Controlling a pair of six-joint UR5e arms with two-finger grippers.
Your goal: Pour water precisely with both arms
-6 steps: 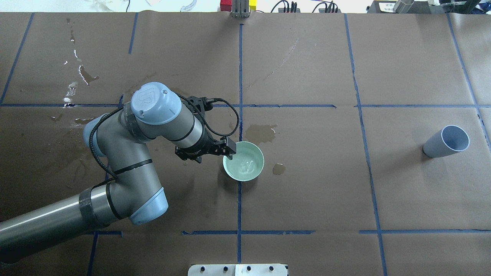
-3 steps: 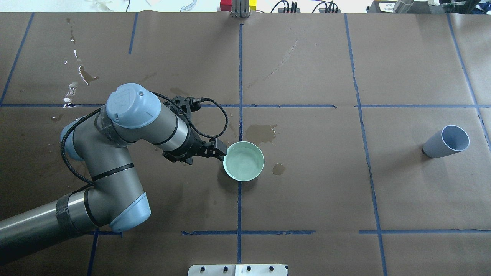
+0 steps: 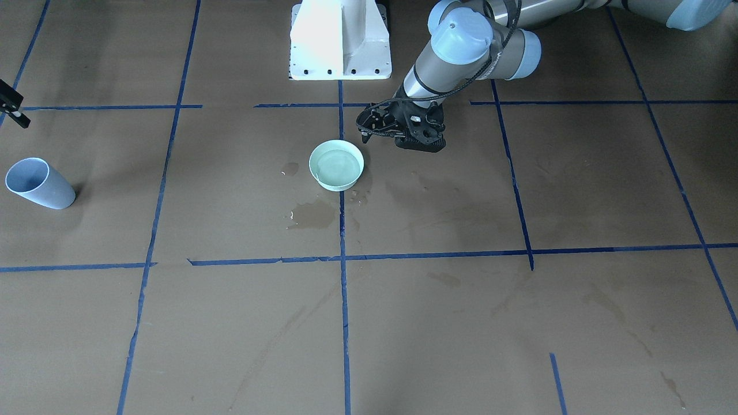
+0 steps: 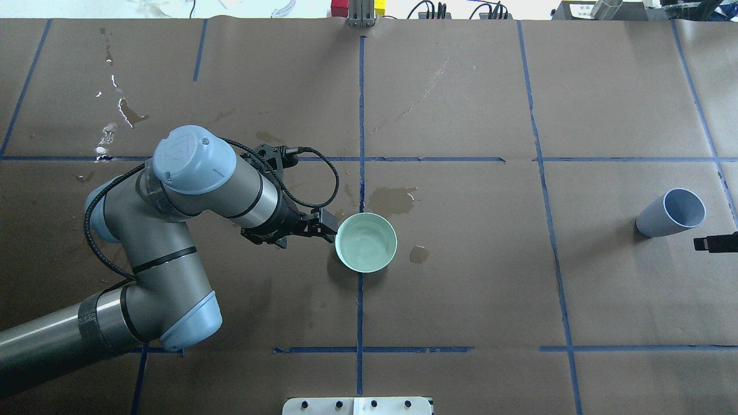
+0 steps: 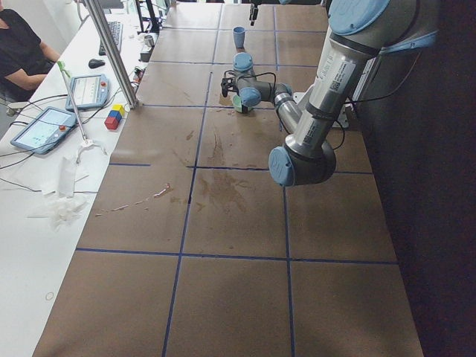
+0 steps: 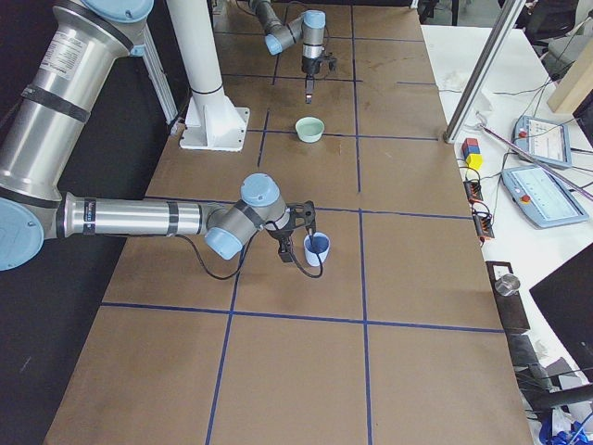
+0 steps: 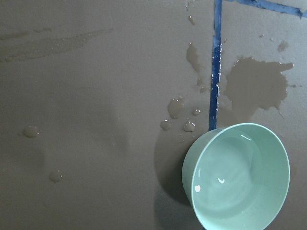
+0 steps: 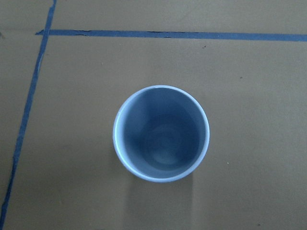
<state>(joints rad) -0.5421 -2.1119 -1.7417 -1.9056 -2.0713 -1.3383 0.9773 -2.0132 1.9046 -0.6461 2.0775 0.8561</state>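
The left arm point(image 4: 173, 230) has barely moved, and the left gripper point(image 4: 329, 222) sits just beside the bowl's rim at centre. Its fingers are spread. The water point(image 4: 366, 243) lies calm in the bowl. At the right edge the right gripper point(image 4: 715, 244) has come into view beside the empty cup point(image 4: 669, 214), its fingers also spread. The cup is probably to be picked up next.

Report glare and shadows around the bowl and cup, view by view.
Left wrist view: small white glints on the water in the bowl, a soft shadow on its left. Right wrist view: cup evenly lit, faint shadow below it. Overhead view: bright glare on wet streaks.
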